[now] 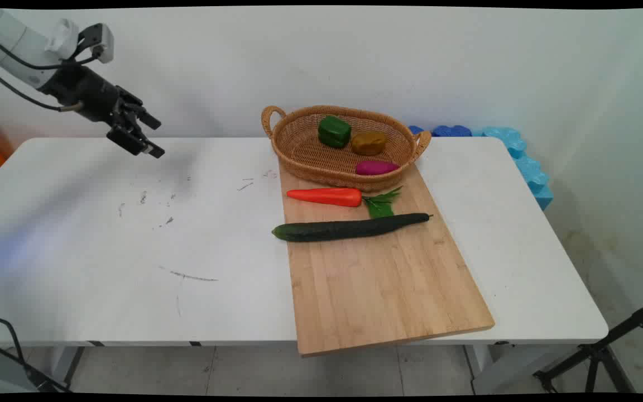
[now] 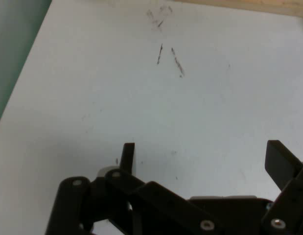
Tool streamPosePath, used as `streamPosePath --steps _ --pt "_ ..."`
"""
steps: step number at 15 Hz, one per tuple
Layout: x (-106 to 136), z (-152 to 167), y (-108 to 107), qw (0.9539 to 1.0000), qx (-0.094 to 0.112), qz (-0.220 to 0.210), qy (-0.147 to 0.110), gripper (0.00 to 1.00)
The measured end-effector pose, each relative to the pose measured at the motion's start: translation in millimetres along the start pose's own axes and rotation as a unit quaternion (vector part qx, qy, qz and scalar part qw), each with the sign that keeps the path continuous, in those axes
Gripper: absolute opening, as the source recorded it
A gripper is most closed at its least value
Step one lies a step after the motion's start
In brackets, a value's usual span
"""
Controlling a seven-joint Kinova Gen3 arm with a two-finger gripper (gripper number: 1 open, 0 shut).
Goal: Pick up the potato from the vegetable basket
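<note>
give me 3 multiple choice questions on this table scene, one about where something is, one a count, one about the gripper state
1. Where does the cucumber lie?
A. in the basket
B. across the cutting board, in front of the carrot
C. on the floor

2. How many things lie in the wicker basket?
A. one
B. three
C. five

3. How is the gripper?
A. open, holding nothing, up over the table's far left part
B. shut on the carrot
C. pressed flat on the cutting board

Answers:
1. B: the cucumber stretches over the board with its left tip past the board's edge.
2. B: a green pepper, a brown piece and a magenta piece sit in it.
3. A: the hand view shows its fingers wide apart with only white table between them.
</note>
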Motion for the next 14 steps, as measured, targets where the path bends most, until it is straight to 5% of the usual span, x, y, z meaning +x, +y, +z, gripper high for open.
streamPosePath --steps 7,14 --pt "40.8 24.8 1.7 0.9976 -0.008 0.069 0.006 1.00" --pt "96.1 73.4 5.2 0.9885 -0.012 0.149 0.020 1.00"
